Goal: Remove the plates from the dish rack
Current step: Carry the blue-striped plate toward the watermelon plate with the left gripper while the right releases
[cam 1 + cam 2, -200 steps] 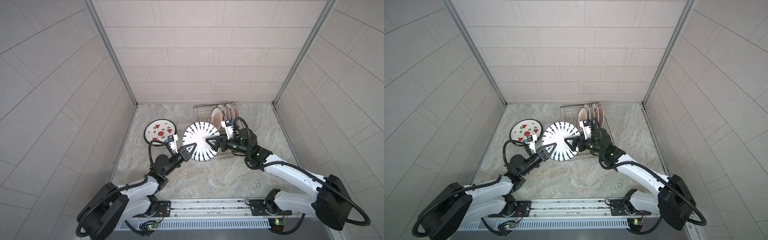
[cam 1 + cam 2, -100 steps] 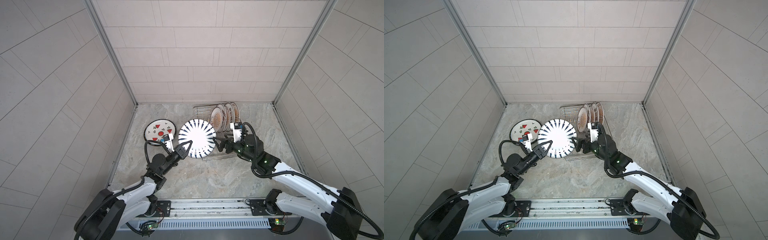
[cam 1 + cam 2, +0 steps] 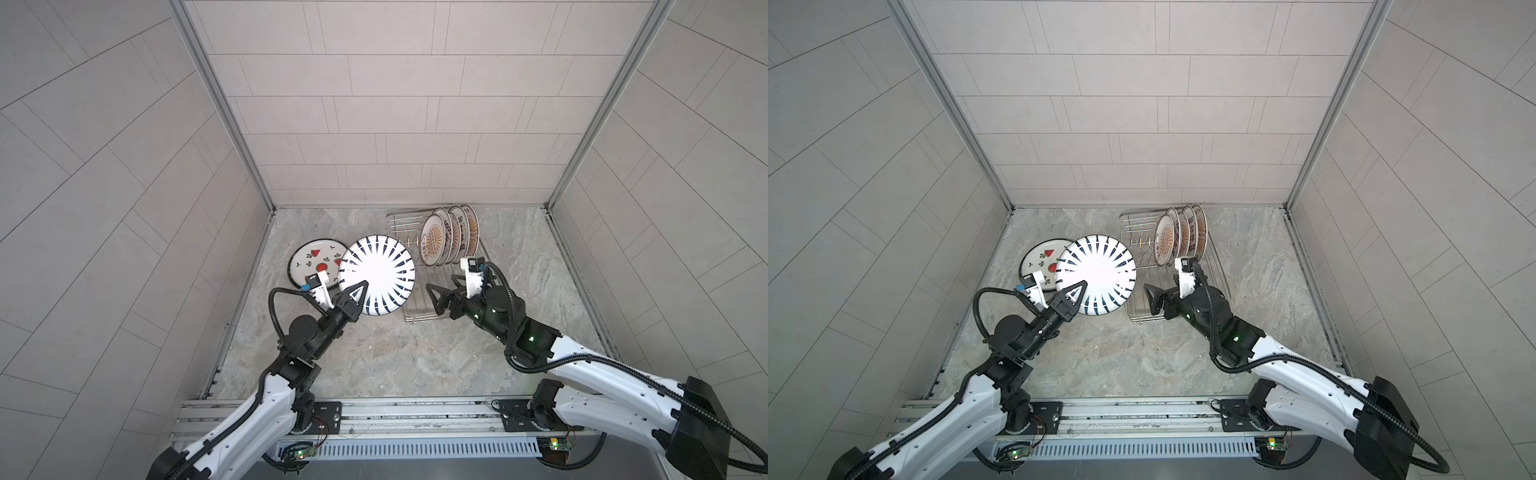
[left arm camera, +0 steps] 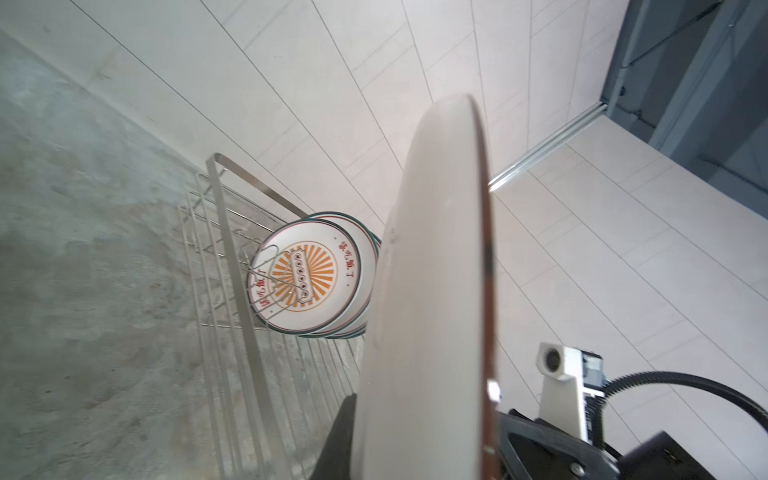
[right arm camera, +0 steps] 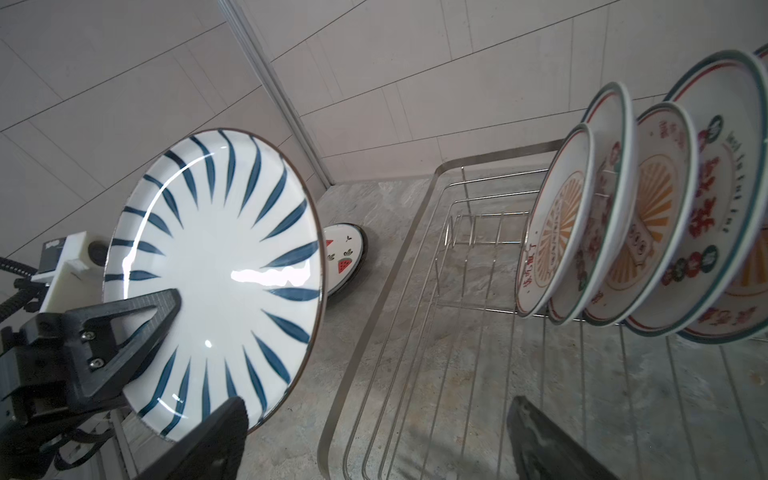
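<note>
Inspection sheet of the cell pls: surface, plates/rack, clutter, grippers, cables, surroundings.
Surface: grey marbled tabletop, no spills seen.
Job's things: striped plate held tilted, clear of the dish rack. The watermelon plate lies flat on the tabletop, left of the rack in both top views. At least four sunburst plates stand upright at the rack's far end.
Clutter: nothing seen.
Grippers: left gripper shut on the striped plate's rim. The right gripper is open and empty, over the rack's near end.
Cables: black conduit loops at both wrists, no snag seen.
Surroundings: tiled walls on three sides, arm rail along the front.
</note>
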Controlling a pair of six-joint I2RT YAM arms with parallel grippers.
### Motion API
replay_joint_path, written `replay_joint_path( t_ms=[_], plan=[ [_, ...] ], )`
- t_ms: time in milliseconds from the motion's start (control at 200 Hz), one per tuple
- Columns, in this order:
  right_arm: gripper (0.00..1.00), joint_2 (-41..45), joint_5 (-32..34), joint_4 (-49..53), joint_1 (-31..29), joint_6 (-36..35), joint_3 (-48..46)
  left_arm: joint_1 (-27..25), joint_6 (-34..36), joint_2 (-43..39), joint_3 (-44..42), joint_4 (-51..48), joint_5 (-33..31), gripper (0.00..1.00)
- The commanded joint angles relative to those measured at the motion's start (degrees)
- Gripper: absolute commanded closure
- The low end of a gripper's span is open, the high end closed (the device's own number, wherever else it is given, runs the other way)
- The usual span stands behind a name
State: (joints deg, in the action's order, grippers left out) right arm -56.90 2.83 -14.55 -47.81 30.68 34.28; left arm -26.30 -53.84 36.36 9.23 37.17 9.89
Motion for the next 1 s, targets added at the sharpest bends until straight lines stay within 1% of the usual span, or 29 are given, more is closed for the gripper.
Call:
replay_joint_path(
  t_ms=[0, 95, 190, 245, 300, 385, 475, 485, 525, 590, 631, 751, 806, 866, 916, 996],
  plan=[
    [0.01, -3.8, 1.8, -0.6, -2.8, -3.2, 5.2, 2.8, 1.5, -4.0, 4.1, -0.5, -2.3, 0.95],
    [0.02, -8.1, 2.5, 0.8, -5.1, -4.8, 9.0, 5.5, 0.4, -4.9, 4.8, -1.9, -0.5, 0.95],
    [0.03, -11.7, 4.8, 1.1, -7.8, -6.2, 11.7, 8.5, -1.2, -3.5, 5.3, -2.1, 1.4, 0.98],
    [0.03, -13.6, 5.0, 1.2, -9.1, -7.1, 13.3, 10.4, -2.4, -2.5, 5.3, -1.4, 2.5, 1.00],
    [0.03, -15.9, 5.1, 2.1, -9.9, -7.5, 15.4, 11.7, -3.1, -2.0, 5.4, -1.0, 3.0, 1.00],
    [0.04, -19.0, 6.0, 4.3, -10.7, -7.7, 18.8, 13.4, -2.8, -1.8, 6.1, -1.2, 3.1, 1.00],
    [0.05, -21.9, 6.3, 5.3, -11.2, -8.0, 21.5, 16.2, -1.5, -0.6, 7.3, -4.9, 2.5, 1.00],
    [0.05, -22.2, 6.3, 5.5, -11.3, -8.0, 21.8, 16.7, -1.7, -0.4, 8.5, -4.9, 2.7, 1.00],
    [0.05, -23.3, 6.3, 5.9, -11.5, -8.1, 22.8, 18.6, -3.6, 0.8, 9.1, -3.8, 4.4, 1.00],
    [0.05, -24.7, 6.3, 6.0, -11.8, -8.3, 23.9, 21.2, -7.0, 2.1, 8.0, 1.4, 6.9, 1.00],
    [0.05, -25.5, 6.2, 6.0, -11.8, -8.5, 24.4, 21.7, -7.5, 2.5, 7.9, 2.5, 6.8, 1.00],
    [0.06, -28.1, 6.0, 6.7, -12.0, -9.0, 26.8, 22.5, -5.7, 4.7, 8.3, -0.3, 3.6, 1.00],
    [0.06, -29.4, 6.1, 7.2, -12.0, -9.1, 28.2, 24.1, -6.6, 6.6, 8.5, 0.7, 4.8, 1.00],
    [0.06, -31.2, 5.9, 7.9, -11.9, -9.4, 29.8, 25.5, -8.3, 7.8, 8.1, 4.2, 6.6, 1.00],
    [0.06, -32.8, 5.3, 8.6, -12.0, -9.6, 31.5, 25.7, -8.7, 9.8, 8.0, 5.4, 6.4, 1.00],
    [0.07, -35.5, 5.0, 9.1, -12.0, -9.6, 33.6, 26.0, -7.2, 11.2, 9.2, 2.7, 4.4, 1.00]
  ],
)
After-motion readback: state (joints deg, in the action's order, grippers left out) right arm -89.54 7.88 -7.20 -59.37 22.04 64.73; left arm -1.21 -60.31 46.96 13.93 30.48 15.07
